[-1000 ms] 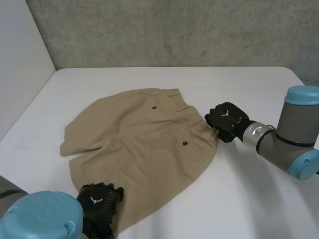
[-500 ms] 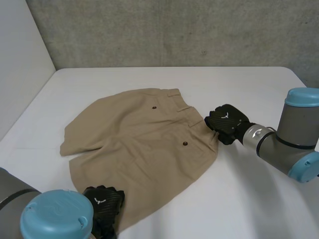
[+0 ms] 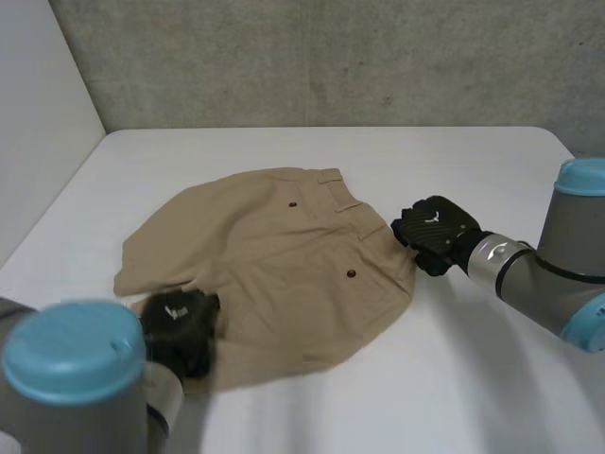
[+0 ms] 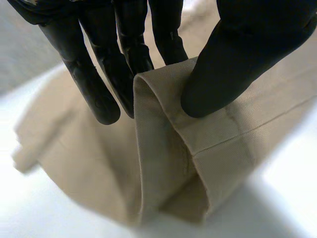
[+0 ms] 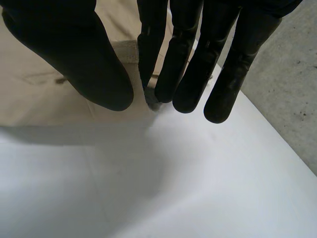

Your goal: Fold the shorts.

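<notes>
Tan shorts (image 3: 284, 246) lie spread on the white table (image 3: 473, 378), back pockets up and waistband toward the right. My left hand (image 3: 175, 322) is over the near leg. In the left wrist view its thumb (image 4: 233, 54) pinches the doubled hem (image 4: 208, 148) against the fingers, and the hem is lifted off the table. My right hand (image 3: 433, 230) is at the waistband's right corner. In the right wrist view the edge of the shorts (image 5: 29, 94) runs in between that hand's thumb (image 5: 84, 54) and fingers.
A grey concrete wall (image 3: 331, 57) stands behind the table and a white panel (image 3: 38, 123) closes the left side. My left arm's blue cap (image 3: 71, 355) fills the near left corner. Bare table lies to the right and in front of the shorts.
My left hand has shut on the near leg hem and carried it from the front edge inward over the shorts. The right hand has barely moved.
</notes>
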